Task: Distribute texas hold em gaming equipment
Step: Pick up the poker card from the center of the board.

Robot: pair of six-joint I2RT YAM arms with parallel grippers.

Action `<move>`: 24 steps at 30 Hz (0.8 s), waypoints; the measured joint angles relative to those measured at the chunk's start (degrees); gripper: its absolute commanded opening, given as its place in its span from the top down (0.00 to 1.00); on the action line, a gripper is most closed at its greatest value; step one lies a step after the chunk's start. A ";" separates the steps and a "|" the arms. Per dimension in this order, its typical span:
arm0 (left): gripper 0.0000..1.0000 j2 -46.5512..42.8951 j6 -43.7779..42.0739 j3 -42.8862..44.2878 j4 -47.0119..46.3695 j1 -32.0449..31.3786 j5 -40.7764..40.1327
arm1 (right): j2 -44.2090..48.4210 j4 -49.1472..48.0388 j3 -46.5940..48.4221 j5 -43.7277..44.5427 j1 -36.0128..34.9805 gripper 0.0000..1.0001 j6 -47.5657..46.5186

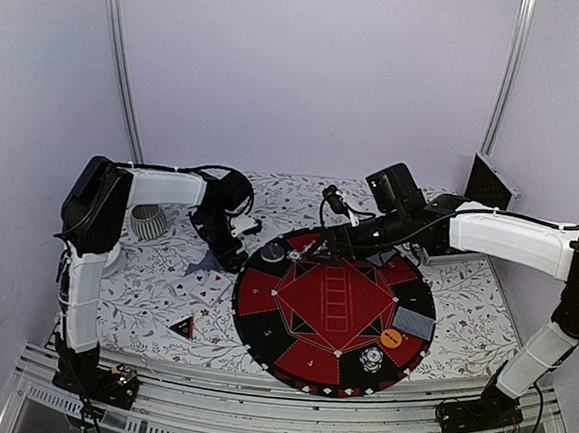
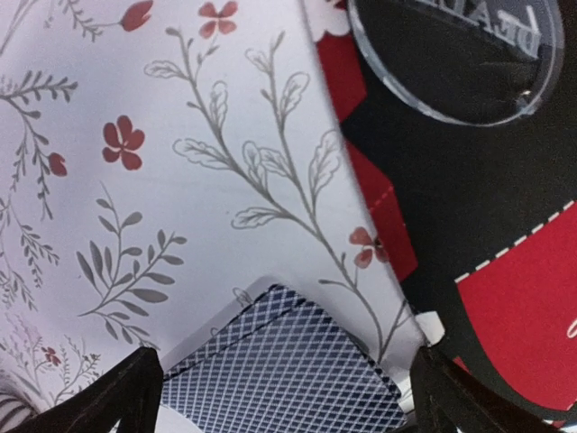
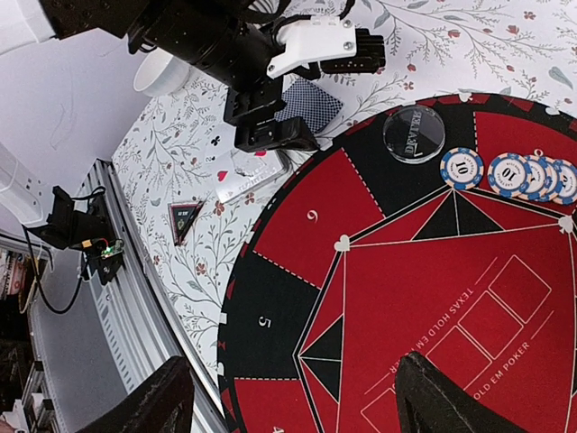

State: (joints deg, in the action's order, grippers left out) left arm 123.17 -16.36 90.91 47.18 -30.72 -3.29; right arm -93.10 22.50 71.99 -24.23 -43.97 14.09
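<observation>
A grey-blue-backed card (image 2: 288,374) lies flat on the flowered cloth between the spread fingers of my left gripper (image 2: 287,357), which is open just off the mat's left rim (image 1: 234,255). More cards (image 1: 204,286) lie face up to its left, and a black-red triangle (image 1: 182,325) sits nearer the front. On the round mat (image 1: 289,352) are a clear dealer disc (image 3: 414,134), a row of blue-white chips (image 3: 462,168), an orange disc (image 1: 391,338), a chip stack (image 1: 372,359) and a face-down card (image 1: 411,323). My right gripper (image 3: 293,363) hangs open and empty above the mat.
A ribbed grey cup (image 1: 150,223) stands at the back left of the cloth. A black box (image 1: 490,180) sits at the back right. The metal rail (image 1: 284,417) runs along the near edge. My right arm reaches over the mat's far rim.
</observation>
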 measured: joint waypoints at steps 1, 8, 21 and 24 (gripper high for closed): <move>0.02 0.13 0.48 0.13 0.11 0.20 0.15 | 0.15 0.07 -0.09 0.02 0.00 0.21 0.02; 0.02 0.20 3.67 0.13 1.29 1.90 1.18 | 0.94 -0.02 -0.39 0.02 0.00 0.21 0.04; 0.29 -0.74 7.02 -2.40 -0.09 4.37 3.91 | 0.96 0.00 -0.39 -0.04 0.00 0.21 0.04; 0.41 -1.44 7.39 -3.37 -1.38 4.39 3.93 | 0.98 0.00 -0.39 -0.20 0.00 0.21 0.04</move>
State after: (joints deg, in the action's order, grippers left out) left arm 121.73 -8.97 87.55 45.80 -26.33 0.64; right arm -92.12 22.50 71.59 -24.43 -43.97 14.13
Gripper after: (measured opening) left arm 0.699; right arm 0.786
